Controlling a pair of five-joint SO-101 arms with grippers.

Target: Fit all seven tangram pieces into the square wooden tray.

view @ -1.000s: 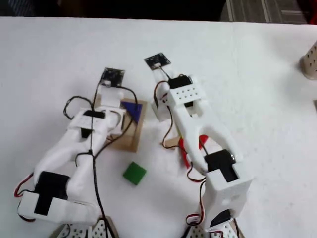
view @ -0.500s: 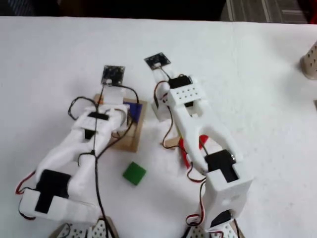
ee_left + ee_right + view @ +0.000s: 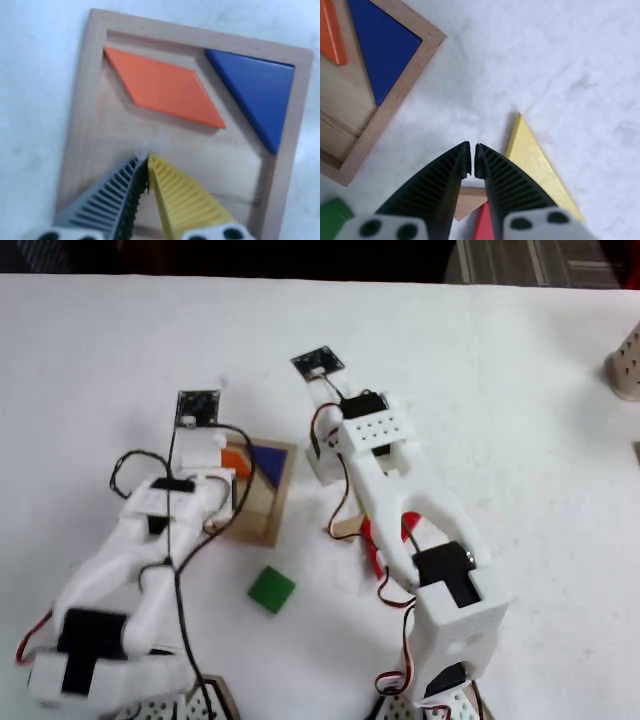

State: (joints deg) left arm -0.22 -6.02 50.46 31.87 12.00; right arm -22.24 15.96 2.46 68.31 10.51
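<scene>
Under the left gripper (image 3: 147, 165), the square wooden tray (image 3: 86, 100) holds two of seven pieces.
Ahead of its shut, empty jaws lie the blue wooden triangle (image 3: 257, 95) and the orange slanted wooden piece (image 3: 162, 87). The right gripper (image 3: 472, 152), shut and empty too, sits beside the yellow wooden triangle (image 3: 535, 160); it likely must open and grab that next.

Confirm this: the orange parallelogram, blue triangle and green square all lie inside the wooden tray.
Wrong on the green square: the high view shows it on the table, outside the wooden tray. The orange parallelogram and blue triangle do lie inside.
</scene>
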